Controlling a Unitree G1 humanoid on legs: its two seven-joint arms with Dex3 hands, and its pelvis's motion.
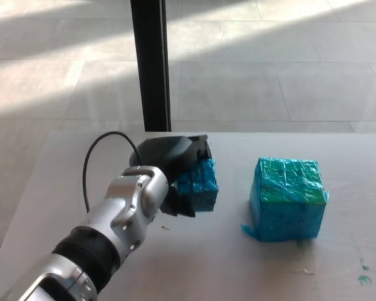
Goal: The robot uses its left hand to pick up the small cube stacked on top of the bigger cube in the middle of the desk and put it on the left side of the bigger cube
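Note:
The bigger cube [288, 199], wrapped in blue-green film, stands on the desk [238, 263] right of centre, with nothing on its top. My left hand [172, 166] is shut on the small blue cube [199, 187], which sits low, at or just above the desk surface, about a hand's width left of the bigger cube. The black fingers [178, 204] wrap the small cube's left and upper sides and hide part of it. I cannot tell whether the small cube touches the desk. My right hand does not show.
A black post [150, 63] rises behind the desk's far edge, just beyond my hand. A black cable [88, 172] loops off my left forearm. Small blue-green marks [363, 276] dot the desk's near right corner. Tiled floor lies beyond.

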